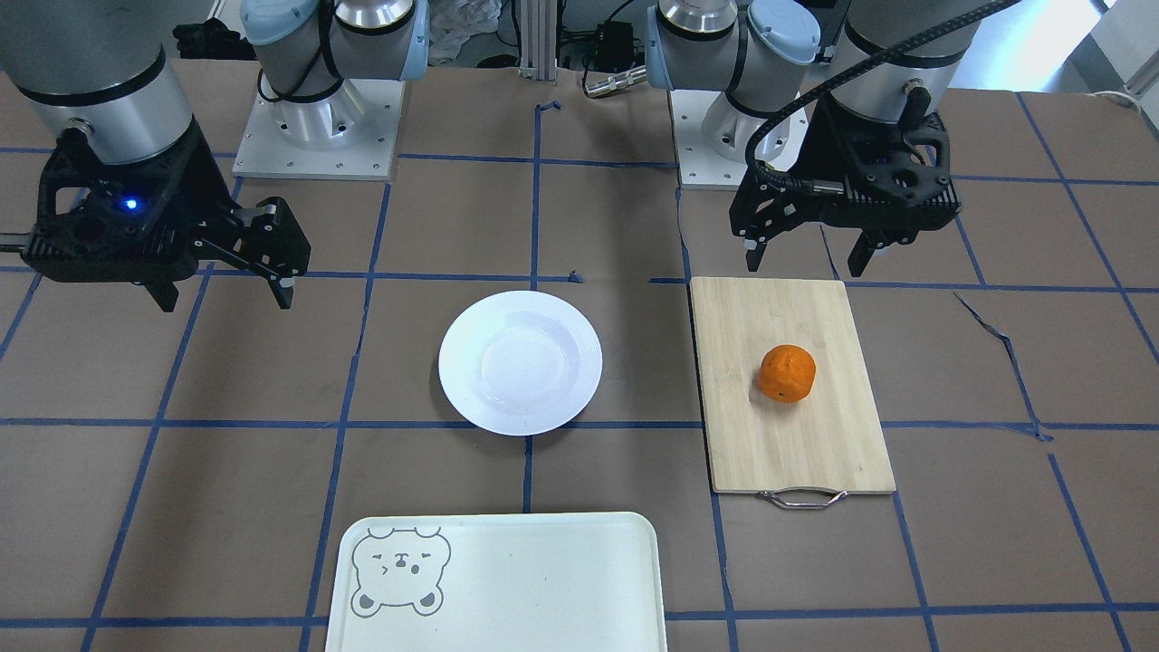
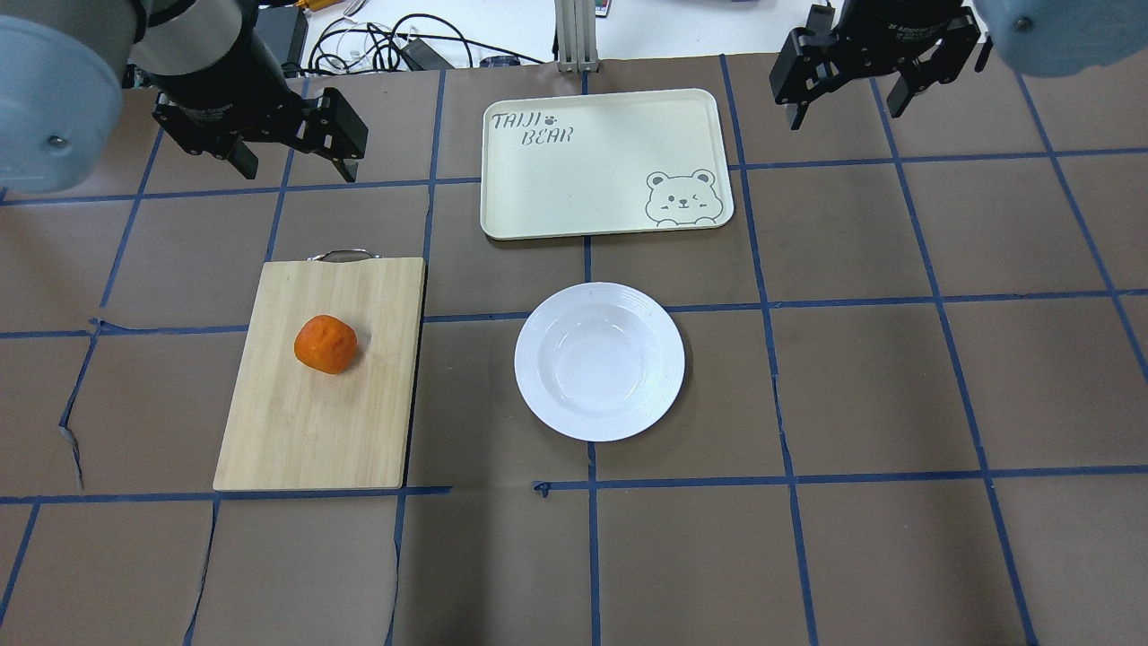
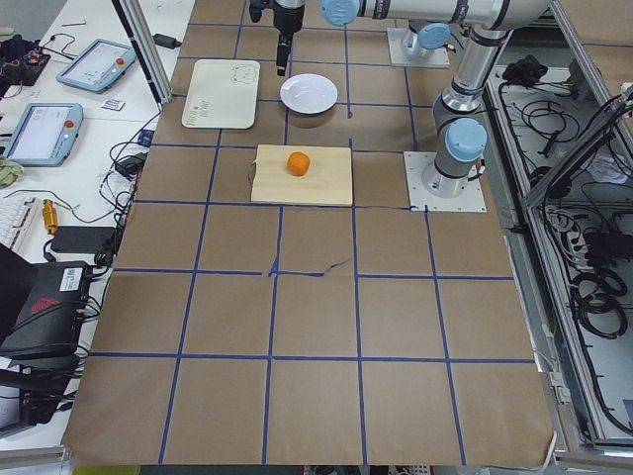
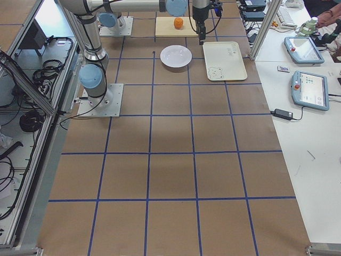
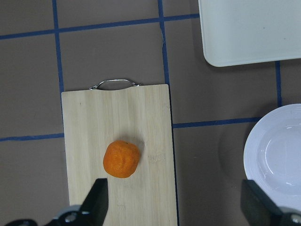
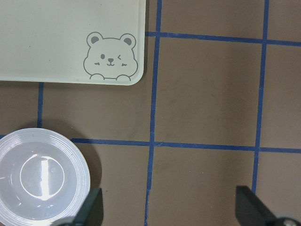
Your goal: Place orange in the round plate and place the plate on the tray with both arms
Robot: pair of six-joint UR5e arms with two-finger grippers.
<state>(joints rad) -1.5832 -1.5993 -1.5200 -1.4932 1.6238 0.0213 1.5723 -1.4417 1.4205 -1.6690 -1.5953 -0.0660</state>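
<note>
The orange [image 1: 787, 373] [image 2: 326, 344] [image 5: 122, 158] lies on a bamboo cutting board [image 1: 797, 444] [image 2: 314, 431]. An empty round white plate [image 1: 521, 362] [image 2: 599, 362] [image 6: 42, 176] rests on the table's middle. Beyond it, on the far side from the robot, lies the bare pale tray [image 1: 543, 580] [image 2: 592, 161] with a bear drawing. My left gripper [image 1: 804, 263] [image 2: 298, 170] [image 5: 176, 207] hangs open above the table near the board, holding nothing. My right gripper [image 1: 226, 299] [image 2: 846, 112] [image 6: 170, 209] hovers open and empty, off to the plate's side.
The cutting board has a metal handle [image 2: 341, 256] on its far end. Brown paper with blue tape lines [image 2: 807, 467] covers the table. Cables and an aluminium post [image 2: 565, 36] sit past the far edge. Tablets and desks [image 4: 309, 88] flank the table.
</note>
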